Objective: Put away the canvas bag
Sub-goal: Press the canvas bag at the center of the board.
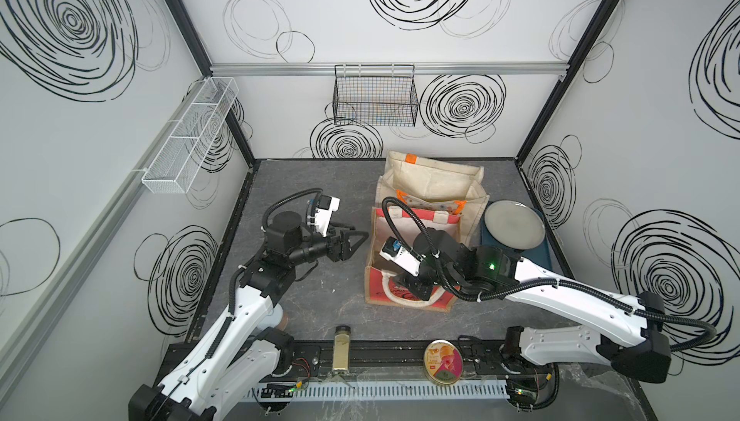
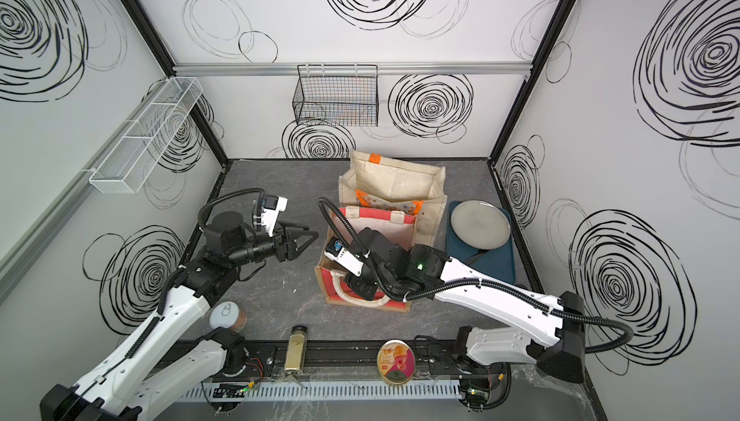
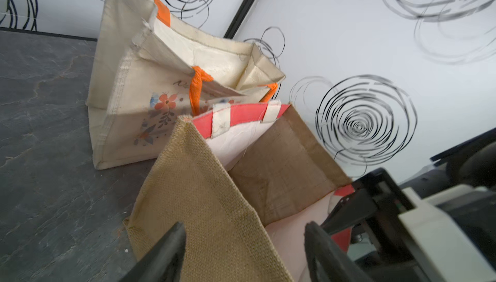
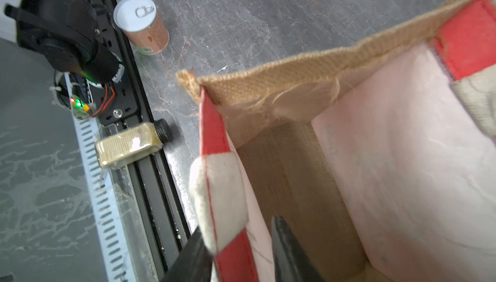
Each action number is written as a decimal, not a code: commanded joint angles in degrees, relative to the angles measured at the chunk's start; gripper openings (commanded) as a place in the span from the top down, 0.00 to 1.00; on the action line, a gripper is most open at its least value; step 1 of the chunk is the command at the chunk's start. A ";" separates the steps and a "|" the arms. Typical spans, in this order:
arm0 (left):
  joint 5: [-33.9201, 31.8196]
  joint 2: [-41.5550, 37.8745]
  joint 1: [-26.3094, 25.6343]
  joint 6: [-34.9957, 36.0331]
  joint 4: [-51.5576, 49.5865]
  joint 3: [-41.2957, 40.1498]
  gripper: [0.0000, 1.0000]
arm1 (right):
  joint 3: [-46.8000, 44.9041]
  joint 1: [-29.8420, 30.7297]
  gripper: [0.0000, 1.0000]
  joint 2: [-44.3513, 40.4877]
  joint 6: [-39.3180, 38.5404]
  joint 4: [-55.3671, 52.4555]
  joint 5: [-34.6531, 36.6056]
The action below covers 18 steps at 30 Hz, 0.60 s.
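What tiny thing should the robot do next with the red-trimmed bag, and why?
Probably close the right claw: its jaws straddle the front wall of the red-trimmed bag beside a handle patch, seemingly not yet clamped. The left claw hangs open alongside.

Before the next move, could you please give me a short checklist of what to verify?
1. Straddle: right pincer astride the jute bag at its near rim: ok.
2. Clamp: right pincer tight on that rim: cannot tell.
3. Support: left pincer open beside the bag: ok.
4. Contents: nothing seen inside the bag: ok.
5. Clearance: jute bag free of the cream bag behind: cannot tell.
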 commanded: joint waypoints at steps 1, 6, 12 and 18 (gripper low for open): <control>-5.68 2.15 -6.58 9.42 -4.42 3.64 0.24 | -2.54 0.28 0.77 -1.88 -2.05 4.18 2.75; -5.65 5.12 -11.67 14.85 -3.56 4.65 0.18 | -3.37 -1.32 0.90 -1.78 -5.89 8.94 1.49; -4.48 6.48 -12.09 19.48 -7.98 6.91 0.14 | -4.39 -9.41 0.90 -1.89 -8.23 11.30 -6.96; -8.01 9.42 -20.34 26.22 -13.70 9.40 0.16 | -5.56 -10.54 0.88 -2.33 -10.13 12.86 -8.23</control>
